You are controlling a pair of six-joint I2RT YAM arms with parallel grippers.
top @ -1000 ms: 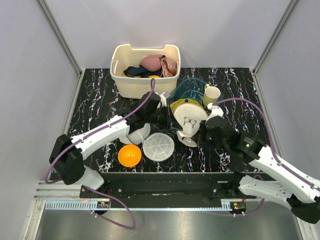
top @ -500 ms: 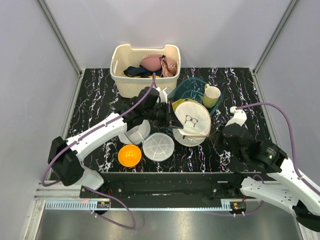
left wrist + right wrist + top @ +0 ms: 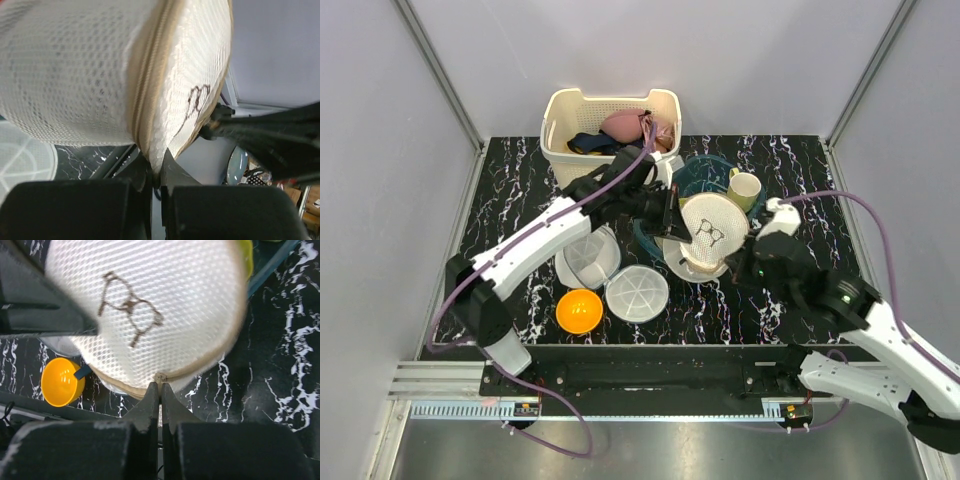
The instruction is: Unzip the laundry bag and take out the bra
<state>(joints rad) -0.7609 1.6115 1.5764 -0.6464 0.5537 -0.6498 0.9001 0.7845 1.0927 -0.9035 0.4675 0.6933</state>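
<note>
view from the near edge, read left to right. orange bowl [image 3: 580, 310] near the near edge, left of middle; just beside it, on its right, one white ribbed dish [image 3: 637, 293], with a second dish [image 3: 588, 258] behind them under the left arm. cream basket [image 3: 610, 150] at the far edge, left of middle, holding a pink padded bra [image 3: 625, 123] and a dark blue garment [image 3: 588, 143]. the left gripper [image 3: 668, 218], reaching in over the dishes, has its fingers [image 3: 172, 175] clenched together on the rim of the laundry bag [image 3: 710, 235], at the zip seam [image 3: 150, 90]. the bag is at mid-bench, raised on edge and tilted between the two arms, its black glasses-like logo [image 3: 130, 307] facing the near right corner. the zip reads closed along the stretch in view, and the contents do not show through the mesh. a teal bowl [image 3: 705, 168] sits just behind the bag, a pale yellow cup [image 3: 744, 188] inside that bowl, at its right side. the right gripper [image 3: 740, 262] meets the bag from the near right; its fingers [image 3: 170, 407] are pinched tight on the lower seam, at the small zip pull [image 3: 160, 376].
</note>
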